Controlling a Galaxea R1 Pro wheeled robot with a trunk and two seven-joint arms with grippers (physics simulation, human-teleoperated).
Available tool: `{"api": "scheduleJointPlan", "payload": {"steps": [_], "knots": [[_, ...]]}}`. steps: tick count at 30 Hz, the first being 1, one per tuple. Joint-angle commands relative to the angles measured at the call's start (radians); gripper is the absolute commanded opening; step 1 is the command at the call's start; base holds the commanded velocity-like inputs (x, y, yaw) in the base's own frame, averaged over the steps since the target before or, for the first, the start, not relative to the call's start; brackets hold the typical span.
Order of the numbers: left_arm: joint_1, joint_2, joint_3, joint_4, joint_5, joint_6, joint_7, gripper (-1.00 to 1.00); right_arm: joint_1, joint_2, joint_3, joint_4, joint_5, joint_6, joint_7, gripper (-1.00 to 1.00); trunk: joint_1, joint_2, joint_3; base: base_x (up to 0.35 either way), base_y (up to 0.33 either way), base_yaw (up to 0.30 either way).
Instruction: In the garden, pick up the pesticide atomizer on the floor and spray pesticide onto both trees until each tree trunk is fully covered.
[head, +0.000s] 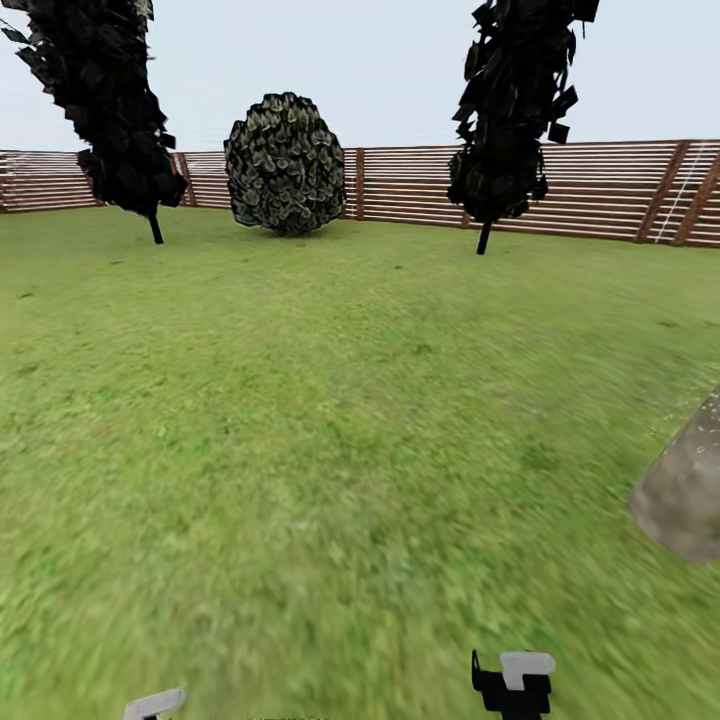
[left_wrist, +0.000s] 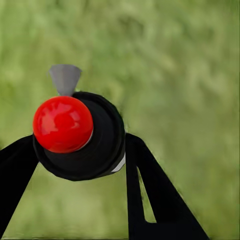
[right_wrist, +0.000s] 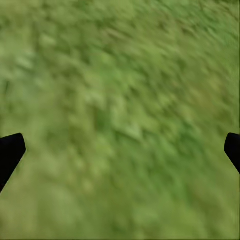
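Now I hold the pesticide atomizer (left_wrist: 80, 135) clamped in the left gripper (left_wrist: 80, 165), its grey nozzle (left_wrist: 65, 79) pointing out over the grass (head: 300, 450), ready for spraying. The right gripper (right_wrist: 120, 150) hangs spread and empty, kept free. Ahead I see thin dark trees (head: 510, 110) and the fence (head: 600, 190), so I judge I must turn to find the thick trunks.

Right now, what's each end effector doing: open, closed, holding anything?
Left end effector: closed on the pesticide atomizer, black body with red knob.
Right end effector: open, nothing between its fingers, grass beyond.
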Motion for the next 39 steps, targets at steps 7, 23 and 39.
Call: {"api": "scheduleJointPlan", "payload": {"steps": [7,23,39], "knots": [[-0.001,0.0,-0.009,0.001,0.006,-0.003,0.003,-1.0,0.0,0.001,-0.005,0.001,0.011,-0.001,-0.006,1.0,0.0,0.0,-0.001,0.0,0.0,0.284],[0.001,0.001,-0.01,0.001,0.08,-0.006,0.003,-1.0,0.0,0.001,-0.005,0.001,0.011,-0.001,-0.006,1.0,0.0,0.0,-0.001,0.0,0.0,0.284],[0.001,0.002,-0.01,0.001,0.084,-0.006,0.001,-1.0,0.0,0.001,-0.005,0.001,0.011,-0.001,-0.006,1.0,0.0,0.0,-0.001,0.0,0.0,0.284]]}}
